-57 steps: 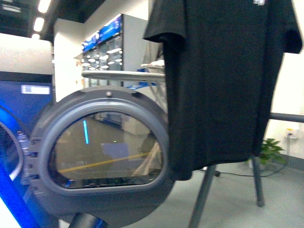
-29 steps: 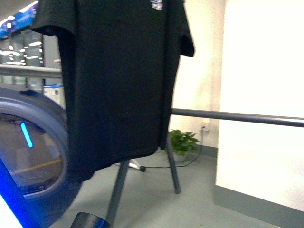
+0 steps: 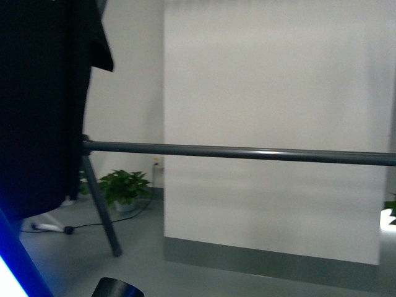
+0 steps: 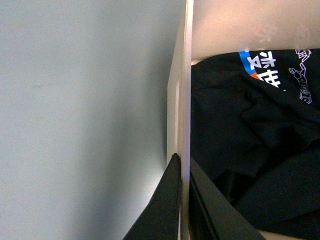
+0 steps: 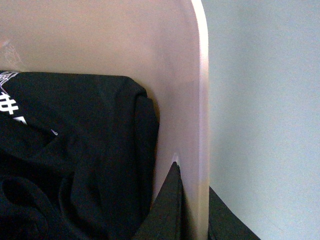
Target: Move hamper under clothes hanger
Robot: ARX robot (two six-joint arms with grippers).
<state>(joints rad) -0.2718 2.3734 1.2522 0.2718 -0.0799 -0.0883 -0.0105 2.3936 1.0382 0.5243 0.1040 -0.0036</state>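
Left gripper, right gripper clamp hamper; garment print perhaps Chinese.

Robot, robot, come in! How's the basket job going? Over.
Left gripper, right gripper shut on hamper rim. Dark clothes inside. Clothes hanger bar ahead; floor cable off left.

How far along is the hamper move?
Done: left gripper and right gripper each clamp a wall of the hamper, black clothes inside. In hand: clothes hanger bar crosses the front view, T-shirt at left. Left: hamper placement under it not visible; positioning and release remain.
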